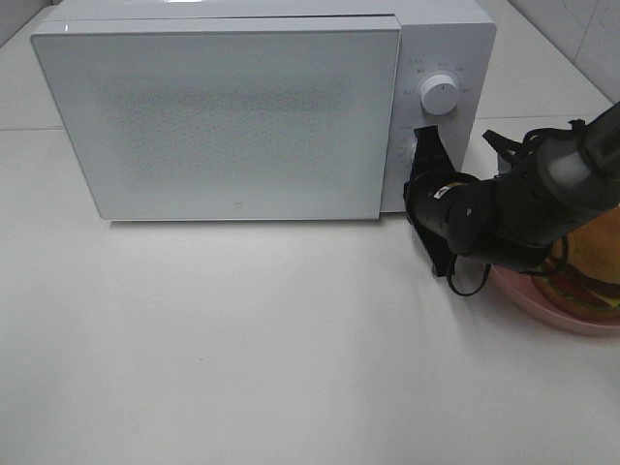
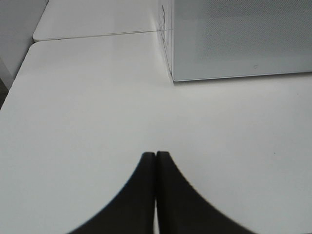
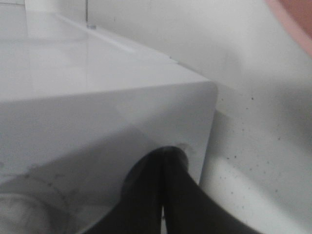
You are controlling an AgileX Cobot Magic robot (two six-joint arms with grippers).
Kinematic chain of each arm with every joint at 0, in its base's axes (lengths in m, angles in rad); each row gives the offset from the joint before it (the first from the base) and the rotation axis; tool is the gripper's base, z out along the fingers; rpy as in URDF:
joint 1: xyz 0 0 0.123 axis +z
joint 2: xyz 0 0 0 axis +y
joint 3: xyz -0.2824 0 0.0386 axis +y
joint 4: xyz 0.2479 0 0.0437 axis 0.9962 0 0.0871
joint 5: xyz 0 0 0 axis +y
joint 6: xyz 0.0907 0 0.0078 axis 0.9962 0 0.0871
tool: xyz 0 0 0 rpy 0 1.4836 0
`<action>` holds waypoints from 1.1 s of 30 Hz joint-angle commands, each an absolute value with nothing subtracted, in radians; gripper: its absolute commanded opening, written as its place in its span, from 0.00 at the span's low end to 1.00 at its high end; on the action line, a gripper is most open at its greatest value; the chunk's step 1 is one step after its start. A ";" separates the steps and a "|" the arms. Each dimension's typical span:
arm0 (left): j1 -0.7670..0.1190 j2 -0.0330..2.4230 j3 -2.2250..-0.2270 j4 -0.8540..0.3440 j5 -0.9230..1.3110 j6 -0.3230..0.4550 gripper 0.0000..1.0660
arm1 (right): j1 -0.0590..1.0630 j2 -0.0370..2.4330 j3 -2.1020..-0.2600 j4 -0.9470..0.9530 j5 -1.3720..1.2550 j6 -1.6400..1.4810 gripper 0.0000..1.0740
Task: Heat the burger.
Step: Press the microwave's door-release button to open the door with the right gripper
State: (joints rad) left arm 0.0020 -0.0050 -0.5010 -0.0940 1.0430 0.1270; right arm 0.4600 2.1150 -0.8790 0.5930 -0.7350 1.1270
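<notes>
The right arm [image 1: 542,199] is built of glossy black, rounded cylindrical segments, a thin black cable [image 1: 472,287] is looped under its wrist, and the left gripper [image 2: 156,156] and right gripper [image 3: 163,155] are made of matte black fingers [image 2: 139,195] curved and tapered to narrow tips.

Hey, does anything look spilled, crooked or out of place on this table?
Nothing stands out. The white box-shaped microwave sits flat with its door shut, and the layered burger with a brown bun rests on its pink round plate, partly hidden by the right arm.
</notes>
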 commanded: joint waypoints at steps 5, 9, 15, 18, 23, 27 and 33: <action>0.004 -0.026 -0.499 -0.098 1.038 0.127 0.00 | 0.430 2.119 -0.942 0.494 -0.941 1.133 0.00; 0.004 -0.026 -0.499 -0.098 1.038 0.127 0.00 | 0.430 2.111 -0.936 0.492 -0.934 1.133 0.00; 0.004 -0.026 -0.499 -0.098 1.038 0.127 0.00 | 0.430 2.074 -0.907 0.493 -0.891 1.133 0.00; 0.004 -0.026 -0.499 -0.098 1.038 0.127 0.00 | 0.430 2.047 -0.877 0.496 -0.887 1.133 0.00; 0.004 -0.026 -0.499 -0.098 1.038 0.127 0.00 | 0.433 1.988 -0.791 0.492 -0.847 1.134 0.00; 0.004 -0.026 -0.499 -0.098 1.038 0.127 0.00 | 0.433 1.958 -0.752 0.482 -0.832 1.132 0.00; 0.004 -0.026 -0.499 -0.098 1.038 0.127 0.00 | 0.433 1.891 -0.672 0.431 -0.834 1.110 0.00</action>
State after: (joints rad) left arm 0.0020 -0.0050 -0.5010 -0.0940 1.0430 0.1270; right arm 0.4380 1.9090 -0.6710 0.4560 -0.8150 1.1260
